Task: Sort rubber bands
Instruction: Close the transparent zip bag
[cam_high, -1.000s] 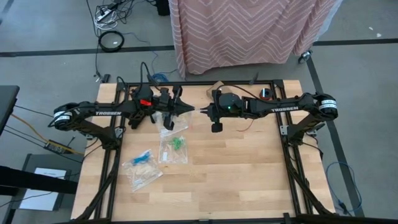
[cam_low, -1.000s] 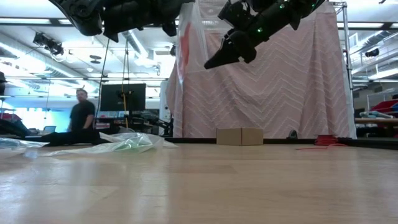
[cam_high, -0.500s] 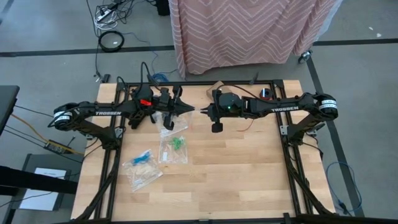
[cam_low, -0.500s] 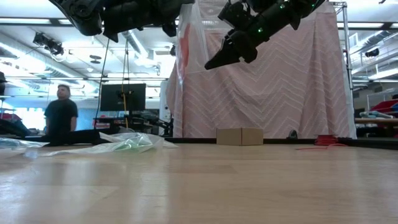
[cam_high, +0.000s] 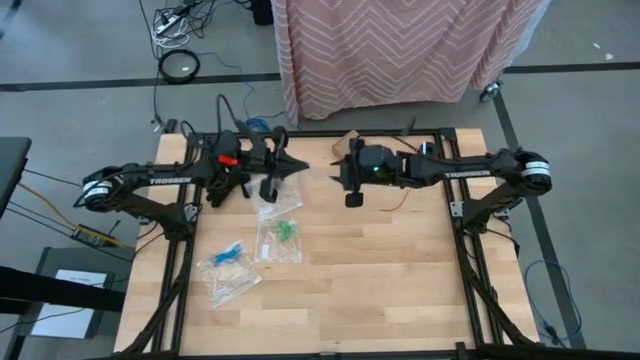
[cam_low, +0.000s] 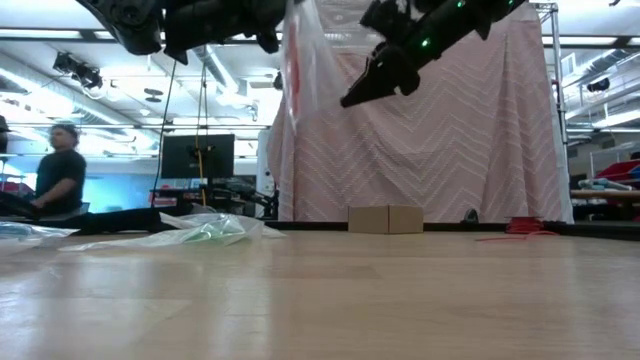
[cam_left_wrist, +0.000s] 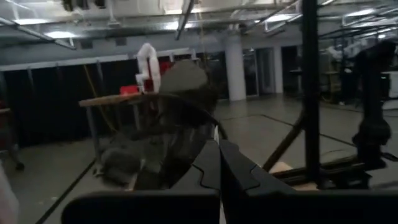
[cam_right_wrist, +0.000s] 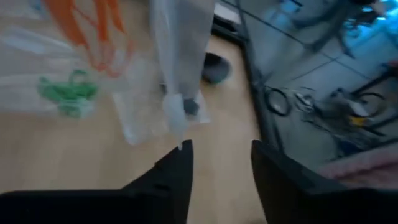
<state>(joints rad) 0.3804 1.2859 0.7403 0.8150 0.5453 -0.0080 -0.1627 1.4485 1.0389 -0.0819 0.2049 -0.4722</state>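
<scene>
My left gripper (cam_high: 298, 165) is shut on a clear plastic bag (cam_low: 302, 70) high over the table's far middle. Orange rubber bands (cam_right_wrist: 102, 31) show inside the bag. My right gripper (cam_right_wrist: 221, 163) stands open a short way to the bag's right (cam_high: 335, 166), touching nothing. On the table below lie more clear bags: one holds green rubber bands (cam_high: 286, 230), another holds blue ones (cam_high: 230, 252), and a third (cam_high: 232, 282) lies beside them. My left gripper pinches the bag's top edge (cam_low: 296, 14) between its two shut fingers, coming about level from the table's left. The bag hangs below the fingers, slack and clear of the table. The left wrist view shows only a thin pale edge (cam_left_wrist: 216, 132) at the fingertips.
A flat clear bag (cam_right_wrist: 146, 118) lies on the wood under the grippers. A pink patterned cloth (cam_high: 400, 45) hangs beyond the far edge. In the low view a person (cam_low: 60, 180) shows in the room behind and a cardboard box (cam_low: 385, 218) stands at the table's far edge. The near half of the table (cam_high: 380, 290) is bare wood except for clear bags on its left.
My right gripper has let go of the bag and drawn back toward the table's right. The two grippers' tips met before and now stand apart. The bag, earlier spread between both grippers, now hangs narrower from the left gripper alone. Both grippers have shifted slightly toward the far edge.
</scene>
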